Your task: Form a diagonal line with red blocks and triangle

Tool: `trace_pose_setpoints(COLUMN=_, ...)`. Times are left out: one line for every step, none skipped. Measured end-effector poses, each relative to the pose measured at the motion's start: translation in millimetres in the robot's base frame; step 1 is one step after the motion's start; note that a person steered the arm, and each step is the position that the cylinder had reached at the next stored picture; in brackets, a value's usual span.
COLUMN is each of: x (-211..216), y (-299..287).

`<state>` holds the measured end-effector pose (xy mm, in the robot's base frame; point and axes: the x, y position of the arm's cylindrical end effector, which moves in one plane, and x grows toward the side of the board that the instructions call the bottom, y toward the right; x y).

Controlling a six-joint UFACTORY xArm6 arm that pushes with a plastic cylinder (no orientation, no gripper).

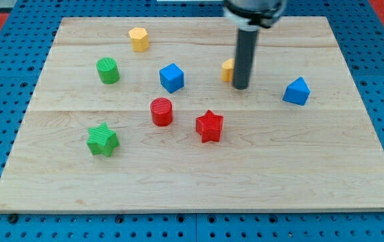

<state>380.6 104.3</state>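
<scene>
Your end effector is a bare rod with no jaws; my tip [241, 87] touches the orange block [227, 69], at 1 o'clock from the red star [209, 126] and red cylinder [161, 111].

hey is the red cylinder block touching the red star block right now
Apart. The camera view shows a strip of bare wooden board between the red cylinder block and the red star block.

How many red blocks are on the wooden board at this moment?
2. The red cylinder stands near the board's middle; the red star lies just to its right, slightly lower. My tip is beyond the star and to its right, partly hiding an orange block.
</scene>
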Motion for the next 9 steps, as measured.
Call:
trace_pose_setpoints(x=-44.1, y=6.2)
trace_pose_setpoints(x=-25.4, y=-38.2)
trace_pose_setpoints(x=-1.0, y=-69.7)
trace_pose_setpoints(x=-7.6, y=-40.7)
trace_pose_setpoints(x=15.8, y=21.3)
trace_pose_setpoints(x=69.8, y=11.2)
trace_pose_setpoints(x=71.6, y=108.9)
trace_pose_setpoints(x=23.9, y=162.0)
trace_pose_setpoints(x=42.2, y=44.5)
